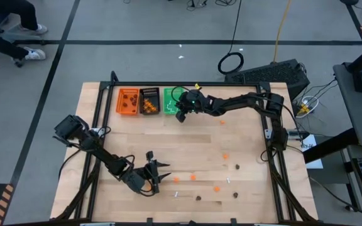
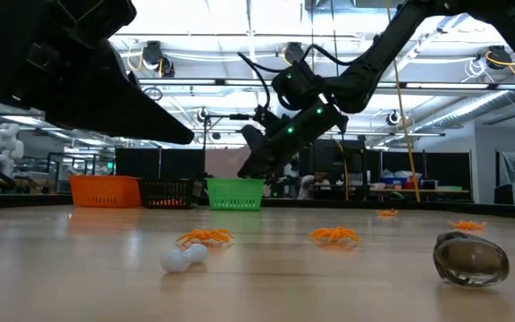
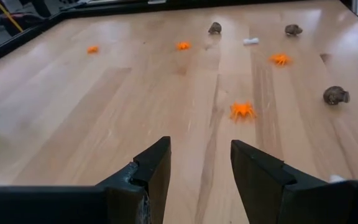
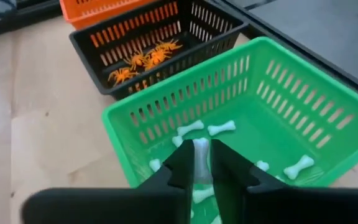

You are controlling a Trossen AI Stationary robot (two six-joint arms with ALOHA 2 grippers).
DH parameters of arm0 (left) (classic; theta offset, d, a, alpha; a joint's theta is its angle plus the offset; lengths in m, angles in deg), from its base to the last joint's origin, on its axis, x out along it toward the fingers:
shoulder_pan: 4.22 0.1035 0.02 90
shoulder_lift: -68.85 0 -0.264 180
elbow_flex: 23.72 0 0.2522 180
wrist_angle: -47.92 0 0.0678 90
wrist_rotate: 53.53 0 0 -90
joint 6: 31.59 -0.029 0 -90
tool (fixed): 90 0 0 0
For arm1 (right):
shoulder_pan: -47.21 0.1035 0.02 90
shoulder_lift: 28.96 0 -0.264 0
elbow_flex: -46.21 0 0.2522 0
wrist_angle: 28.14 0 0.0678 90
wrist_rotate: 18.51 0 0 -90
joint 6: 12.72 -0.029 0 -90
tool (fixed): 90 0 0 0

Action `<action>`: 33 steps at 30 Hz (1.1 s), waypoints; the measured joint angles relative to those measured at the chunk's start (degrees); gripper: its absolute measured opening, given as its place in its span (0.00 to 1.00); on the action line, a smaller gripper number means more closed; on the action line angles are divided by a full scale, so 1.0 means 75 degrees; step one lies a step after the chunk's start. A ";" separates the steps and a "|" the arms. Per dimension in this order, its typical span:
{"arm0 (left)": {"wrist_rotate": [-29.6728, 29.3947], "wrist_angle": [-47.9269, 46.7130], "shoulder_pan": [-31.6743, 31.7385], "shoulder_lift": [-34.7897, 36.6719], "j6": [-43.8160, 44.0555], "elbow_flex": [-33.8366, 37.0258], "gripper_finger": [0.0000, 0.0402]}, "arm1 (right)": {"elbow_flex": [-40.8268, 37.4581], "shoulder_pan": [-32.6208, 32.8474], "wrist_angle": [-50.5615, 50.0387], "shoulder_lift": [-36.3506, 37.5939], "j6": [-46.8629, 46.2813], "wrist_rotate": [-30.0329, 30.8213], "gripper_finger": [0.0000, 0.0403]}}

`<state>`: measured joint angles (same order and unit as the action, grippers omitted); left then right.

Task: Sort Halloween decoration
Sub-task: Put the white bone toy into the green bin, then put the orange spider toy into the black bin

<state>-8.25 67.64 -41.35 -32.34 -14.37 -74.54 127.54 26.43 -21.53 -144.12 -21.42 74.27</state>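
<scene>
Light wooden table (image 1: 187,144), high view. Three slotted plastic baskets sit in a row at 12 o'clock: orange (image 1: 128,101), black (image 1: 149,101), green (image 1: 172,100).

Right gripper (image 4: 202,163) hangs over the green basket, fingers pinched on a small white plastic bone (image 4: 200,157) at its shaft; more white bones (image 4: 221,129) lie inside.

Left gripper (image 3: 200,163) hovers low at 6 o'clock, jaws apart, empty.

Loose on the table toward 5 o'clock: orange plastic spiders (image 3: 242,110), dark brown rounded lumps (image 3: 335,95), two white bones (image 3: 250,42).

Judgement: all featherlight and rigid. Bones grip best mid-shaft. Spider legs are thin, so pinch the body. The lumps are rounded and may slip or roll.
</scene>
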 joint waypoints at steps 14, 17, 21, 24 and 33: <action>0.0678 0.0300 0.0099 -0.0733 -0.0401 -0.0329 0.41 | -0.0049 0.0954 -0.1961 0.1526 0.0530 -0.0180 0.44; 0.1038 0.0246 0.0079 -0.0841 -0.0422 -0.0478 0.41 | -0.0567 0.1932 -0.2457 0.2394 0.0812 -0.0094 0.43; 0.1256 0.0259 0.0079 -0.0976 -0.0447 -0.0605 0.41 | -0.1699 0.3414 -0.2213 0.3401 0.0859 0.0600 0.41; 0.1652 0.0266 0.0121 -0.1035 -0.0603 -0.0641 0.41 | -0.2458 0.4346 -0.1589 0.3829 0.0672 0.0863 0.40; 0.2401 0.0211 0.0230 -0.1035 -0.0352 -0.0644 0.41 | -0.4003 0.5975 0.1202 0.3319 -0.0280 0.2108 0.40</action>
<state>9.76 69.22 -39.62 -40.10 -17.02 -79.37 97.52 71.24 -12.52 -119.23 -23.52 90.08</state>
